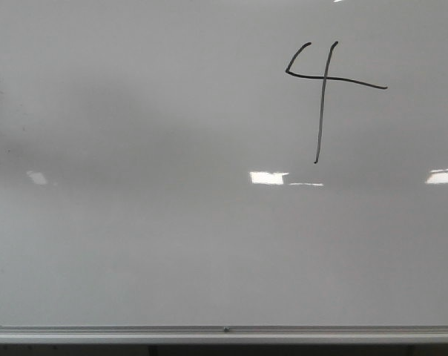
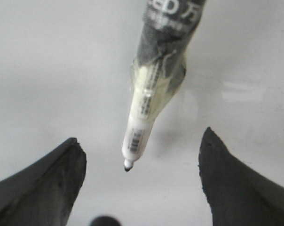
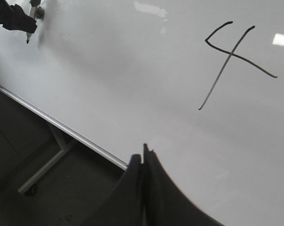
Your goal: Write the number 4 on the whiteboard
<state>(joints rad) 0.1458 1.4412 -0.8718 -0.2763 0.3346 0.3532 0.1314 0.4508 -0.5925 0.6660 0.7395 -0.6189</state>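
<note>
The whiteboard [image 1: 135, 245] fills the front view, glossy pale grey with a silver edge strip along the bottom. The number 4 [image 1: 324, 78] is drawn in thin black lines at its upper right and also shows in the right wrist view [image 3: 231, 55]. No gripper shows in the front view. My left gripper [image 2: 141, 137] is open, its fingers wide apart over bare board. A white marker [image 2: 142, 122], wrapped in tape and on the board ahead of the fingers, points its black tip between them, apart from both. My right gripper [image 3: 144, 153] is shut and empty over the board's edge.
The board's silver edge strip [image 3: 62, 126] runs diagonally in the right wrist view, with a dark floor and a metal stand leg [image 3: 43, 169] beyond it. The left arm near the marker [image 3: 27, 35] shows far off over the board. Bright light reflections [image 1: 268, 178] lie on the board.
</note>
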